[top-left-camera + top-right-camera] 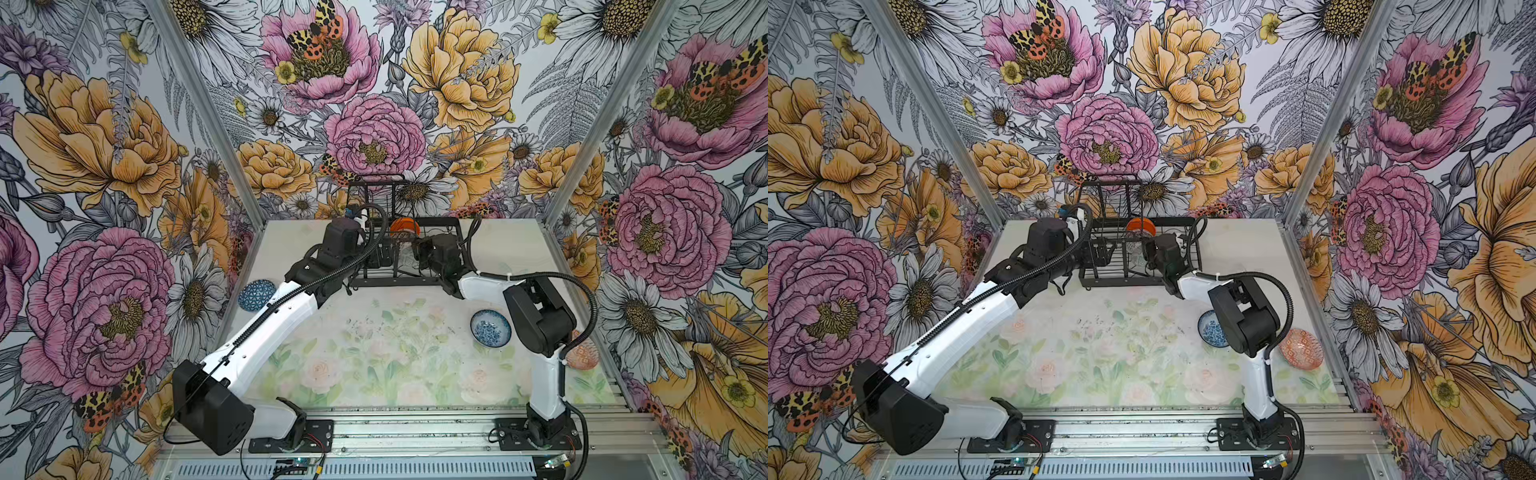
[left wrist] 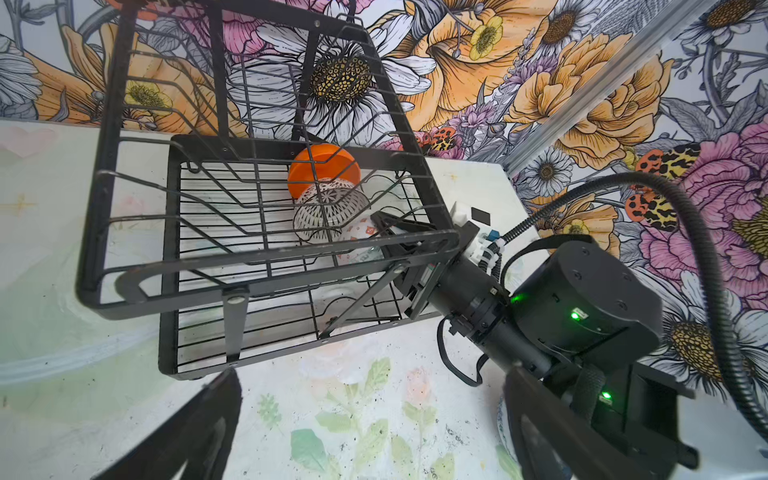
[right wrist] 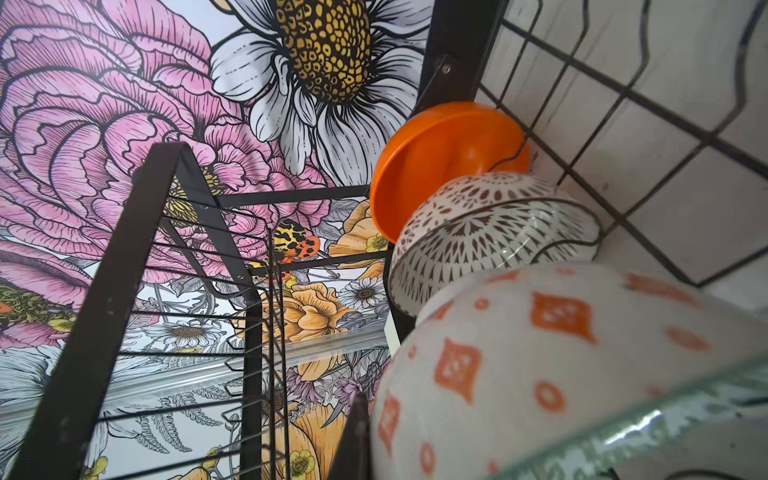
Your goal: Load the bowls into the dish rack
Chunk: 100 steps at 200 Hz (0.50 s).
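The right gripper point(image 2: 382, 232) is reaching into the rack point(image 2: 166, 257) at the centre back of the desk point(image 1: 374, 353), its fingers clenched on the rim of a white bowl point(image 3: 540, 365) with orange diamonds. It is holding that bowl on edge, low in the right half of the rack. Just ahead of it the lattice bowl point(image 3: 490, 232) and the orange bowl point(image 3: 440, 162) are standing on edge in the wires, one behind the other (whether the held bowl is touching the lattice one, I cannot tell). The step in hand is looking like seating this third bowl in the next slot. Doing it well is probably meaning easing down until the rim is sitting between two wires and the bowl is leaning the same way as its neighbours. The fingers should be letting go only once the rack is bearing the weight, then backing out along the line of approach, clear of the raised tier's front rail. The left gripper point(image 2: 372, 374) is hanging at the rack's front left, fingers spread wide and grasping nothing. Three bowls are waiting on the desk: a blue one point(image 1: 256, 295) at the left edge, a floral one point(image 1: 490, 330) right of centre and a red one point(image 1: 1301, 348) at the lower right.
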Each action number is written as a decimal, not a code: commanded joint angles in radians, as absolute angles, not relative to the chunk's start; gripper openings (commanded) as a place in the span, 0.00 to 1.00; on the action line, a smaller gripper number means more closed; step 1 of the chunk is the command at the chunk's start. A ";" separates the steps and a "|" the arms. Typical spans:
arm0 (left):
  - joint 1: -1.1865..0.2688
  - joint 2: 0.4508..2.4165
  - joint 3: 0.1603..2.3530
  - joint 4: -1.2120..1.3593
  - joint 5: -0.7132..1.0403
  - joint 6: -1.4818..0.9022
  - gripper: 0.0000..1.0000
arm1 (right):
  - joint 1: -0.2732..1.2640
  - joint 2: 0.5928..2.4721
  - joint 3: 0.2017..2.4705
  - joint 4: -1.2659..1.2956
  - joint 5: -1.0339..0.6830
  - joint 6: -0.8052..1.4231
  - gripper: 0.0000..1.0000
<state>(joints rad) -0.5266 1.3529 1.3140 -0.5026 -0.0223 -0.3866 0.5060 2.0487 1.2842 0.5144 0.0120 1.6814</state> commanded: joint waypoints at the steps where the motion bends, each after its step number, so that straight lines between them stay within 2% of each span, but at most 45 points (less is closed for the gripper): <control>1: -0.517 1.342 1.333 -0.528 0.002 -0.346 0.99 | 0.518 2.087 1.334 0.636 0.047 1.698 0.00; 100: -0.521 1.365 1.347 -0.533 0.000 -0.336 0.99 | 0.530 2.190 1.408 0.684 0.033 1.694 0.00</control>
<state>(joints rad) -0.5251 1.3594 1.3224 -0.5247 -0.0128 -0.3588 0.5209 2.1696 1.3605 0.6151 0.0265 1.6936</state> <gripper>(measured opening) 0.986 0.085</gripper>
